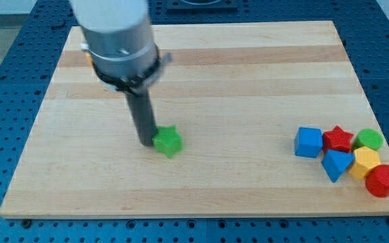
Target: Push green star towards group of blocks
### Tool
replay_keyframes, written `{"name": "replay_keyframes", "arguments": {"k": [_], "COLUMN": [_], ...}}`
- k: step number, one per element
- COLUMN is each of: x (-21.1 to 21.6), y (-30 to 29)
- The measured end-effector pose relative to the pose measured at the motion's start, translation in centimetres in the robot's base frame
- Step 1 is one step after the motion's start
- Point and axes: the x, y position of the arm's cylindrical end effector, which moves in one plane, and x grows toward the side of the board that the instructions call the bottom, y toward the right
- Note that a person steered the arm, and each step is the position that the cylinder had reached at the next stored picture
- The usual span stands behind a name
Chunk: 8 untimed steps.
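The green star [168, 141] lies on the wooden board [248, 67], left of the board's middle and toward the view's bottom. My tip [146, 143] stands right against the star's left side. The group of blocks sits at the view's lower right: a blue cube [308, 142], a red star [338, 138], a green cylinder [369, 140], a blue triangular block [335, 164], a yellow hexagonal block [365, 163] and a red cylinder [383, 180]. The group lies far to the right of the green star.
The arm's grey body [118, 37] covers the board's upper left. A small orange piece [87, 57] peeks out behind it at its left edge. Blue perforated table surface [5, 81] surrounds the board.
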Motion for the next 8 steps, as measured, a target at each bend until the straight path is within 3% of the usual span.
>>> {"name": "replay_keyframes", "arguments": {"k": [1,2,4,5,8], "x": [4.6,6.4,5.7,2.9,2.3], "y": [5.9,9.8,1.1,0.7,6.6]}}
